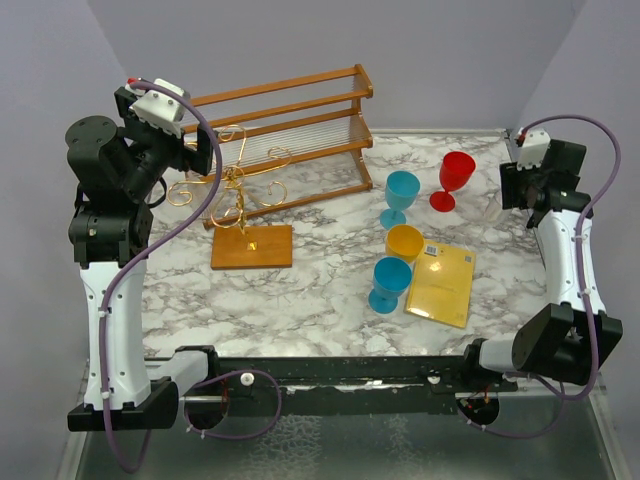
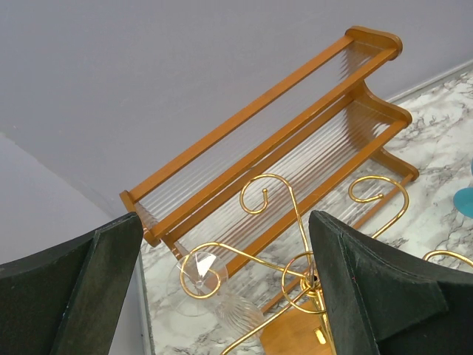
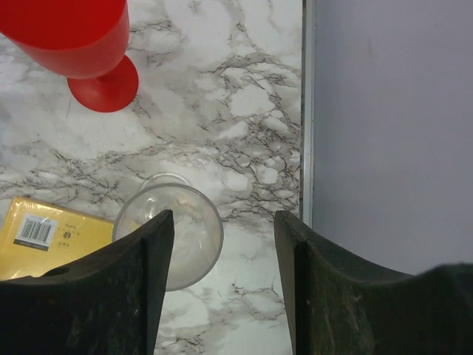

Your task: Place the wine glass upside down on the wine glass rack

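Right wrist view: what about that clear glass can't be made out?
Wine glass: part of the rim hidden by a finger of the right end effector; contact cannot be told.
Its stem and foot: blurred, seen through the bowl from above.
Red goblet: top cut off by the upper edge.
Top view: the glass too faint to make out.

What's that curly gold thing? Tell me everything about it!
It's the wine glass rack: thin shiny gold wire, curly arms looping out from a middle stem. It stands upright on a flat orange-brown wooden base, resting on the marble table before the wooden shelf. A clear ribbed glass seems to hang from one loop.
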`<state>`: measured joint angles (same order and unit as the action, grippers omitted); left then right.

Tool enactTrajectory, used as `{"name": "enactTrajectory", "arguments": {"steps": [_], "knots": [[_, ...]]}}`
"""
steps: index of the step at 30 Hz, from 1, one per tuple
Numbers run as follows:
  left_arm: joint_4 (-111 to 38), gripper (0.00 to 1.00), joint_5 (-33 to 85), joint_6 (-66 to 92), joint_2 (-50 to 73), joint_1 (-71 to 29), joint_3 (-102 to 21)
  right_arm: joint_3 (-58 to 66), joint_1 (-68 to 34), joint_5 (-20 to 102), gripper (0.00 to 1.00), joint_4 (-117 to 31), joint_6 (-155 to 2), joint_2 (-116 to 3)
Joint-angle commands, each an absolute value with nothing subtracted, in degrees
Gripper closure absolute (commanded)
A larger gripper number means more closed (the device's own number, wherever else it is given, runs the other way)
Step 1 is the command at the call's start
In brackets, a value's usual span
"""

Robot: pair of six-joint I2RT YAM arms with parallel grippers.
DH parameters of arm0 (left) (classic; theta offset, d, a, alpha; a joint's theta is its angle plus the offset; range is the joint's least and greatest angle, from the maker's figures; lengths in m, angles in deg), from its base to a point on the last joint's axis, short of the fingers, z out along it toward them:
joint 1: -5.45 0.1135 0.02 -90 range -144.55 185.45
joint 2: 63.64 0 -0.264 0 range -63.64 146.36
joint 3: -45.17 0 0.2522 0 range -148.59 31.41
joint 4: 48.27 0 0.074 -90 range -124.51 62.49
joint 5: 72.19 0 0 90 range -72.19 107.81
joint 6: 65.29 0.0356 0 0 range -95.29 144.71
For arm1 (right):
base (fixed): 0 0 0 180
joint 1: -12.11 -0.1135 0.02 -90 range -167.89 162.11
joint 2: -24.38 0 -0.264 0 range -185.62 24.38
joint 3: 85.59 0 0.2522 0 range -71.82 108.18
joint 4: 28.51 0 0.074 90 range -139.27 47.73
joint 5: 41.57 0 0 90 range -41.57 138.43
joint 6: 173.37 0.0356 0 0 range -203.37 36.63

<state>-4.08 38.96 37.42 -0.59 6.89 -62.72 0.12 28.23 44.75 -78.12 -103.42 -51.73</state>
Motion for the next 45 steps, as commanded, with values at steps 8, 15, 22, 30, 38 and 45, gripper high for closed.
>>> {"name": "enactTrajectory", "arguments": {"steps": [8, 15, 22, 30, 38, 45], "knots": [[-5.7, 0.03, 39.5, 37.3, -1.1, 7.1, -62.2, 1.0, 29.1, 42.2, 0.59, -80.3, -105.5, -52.9], [-5.7, 0.03, 39.6, 37.6, -1.1, 7.1, -62.3, 1.5, 29.2, 41.0, 0.68, -80.8, -105.4, -54.3], [-5.7, 0.03, 39.3, 38.2, -1.2, 7.1, -62.0, 1.9, 29.2, 40.2, 0.77, -81.3, -105.7, -55.3], [-5.7, 0.02, 37.5, 38.8, -1.3, 7.1, -62.2, 6.4, 29.2, 39.0, 0.93, -83.7, -106.6, -56.6], [-5.8, 0.01, 35.1, 38.0, -1.5, 7.1, -62.5, 14.0, 29.2, 38.4, 0.99, -87.5, -108.0, -56.8], [-6.3, 0.01, 36.2, 36.3, -1.8, 7.1, -62.7, 24.6, 29.1, 39.8, 0.99, -89.3, -105.2, -57.8]]}}
